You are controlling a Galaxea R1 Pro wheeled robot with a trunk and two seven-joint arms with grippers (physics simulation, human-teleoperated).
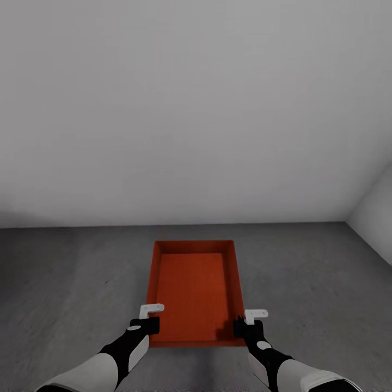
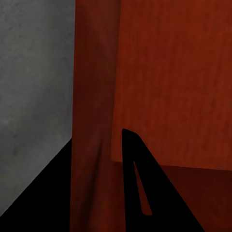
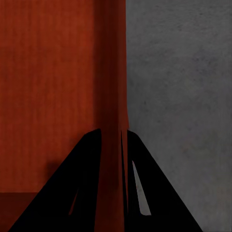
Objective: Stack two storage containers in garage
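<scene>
With the container (image 1: 195, 291) at 12 o'clock over the floor (image 1: 65, 283), long axis running away from me, I've got both arms equally near. Left gripper (image 1: 146, 321) and right gripper (image 1: 246, 322) each clamp a side wall. Ribbed red-orange bin, rough matte concrete.

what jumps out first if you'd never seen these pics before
The red-orange storage container stands out at once, open-topped and empty, against the dark grey concrete floor before a bare white wall. Next, the two black grippers: the left gripper and right gripper each straddle a long side wall near the bin's near corners.
</scene>
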